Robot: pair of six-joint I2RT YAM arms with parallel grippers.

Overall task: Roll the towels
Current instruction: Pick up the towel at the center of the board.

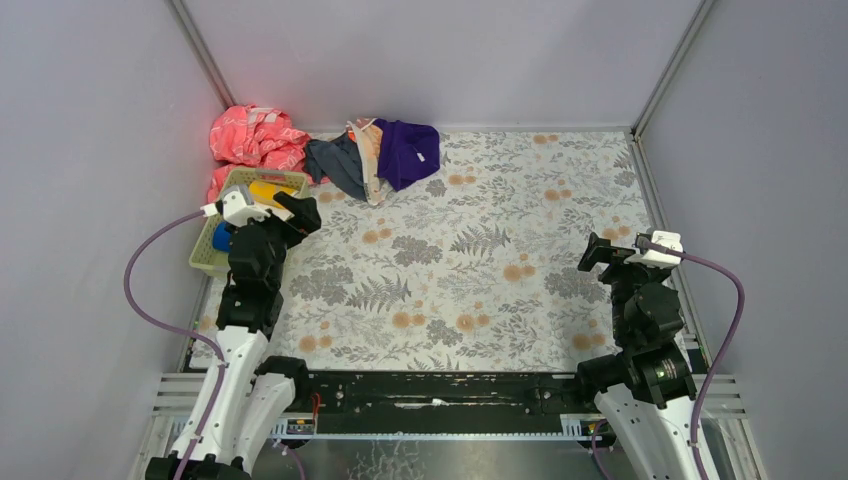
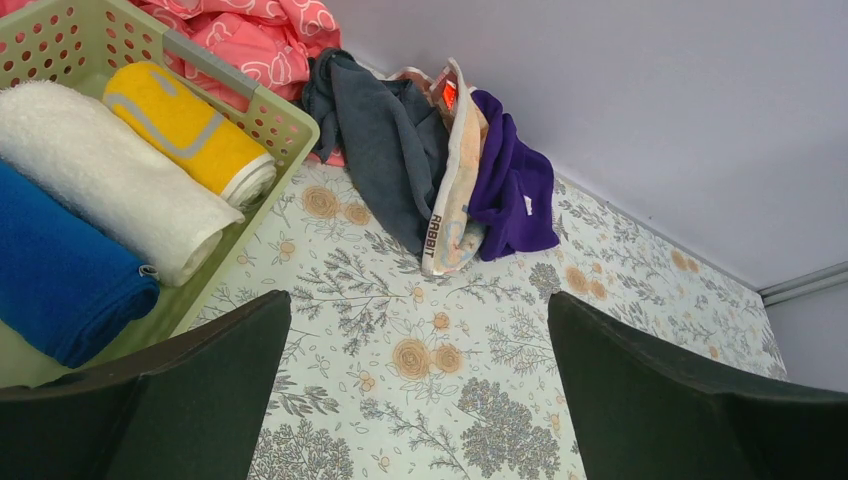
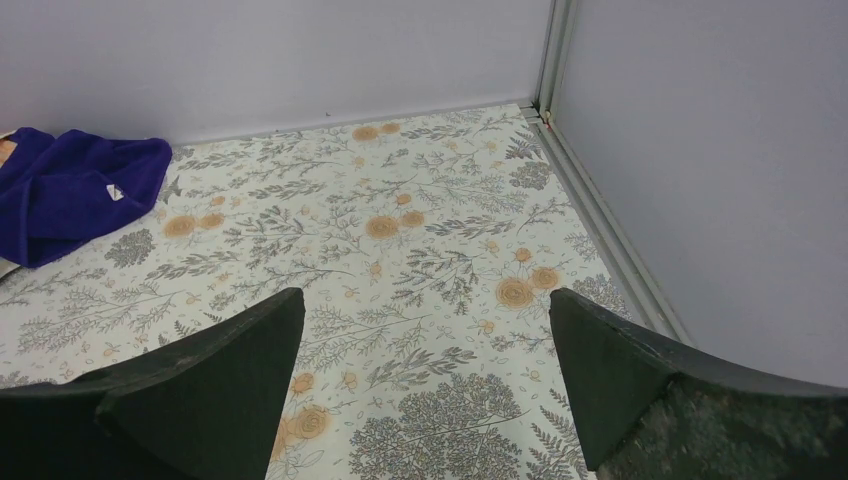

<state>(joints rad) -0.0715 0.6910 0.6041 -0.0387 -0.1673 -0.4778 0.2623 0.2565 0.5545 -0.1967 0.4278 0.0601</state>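
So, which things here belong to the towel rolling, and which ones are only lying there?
For the job: purple towel, cream RABBIT towel, dark grey towel, heaped unrolled; yellow roll, white roll, blue roll, in the basket.
Only lying there: the basket itself, pink cloth, floral covering.

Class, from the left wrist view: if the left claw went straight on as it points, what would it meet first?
The open left claw points over the cream RABBIT towel, so it likely meets the back wall first; depth is unclear.
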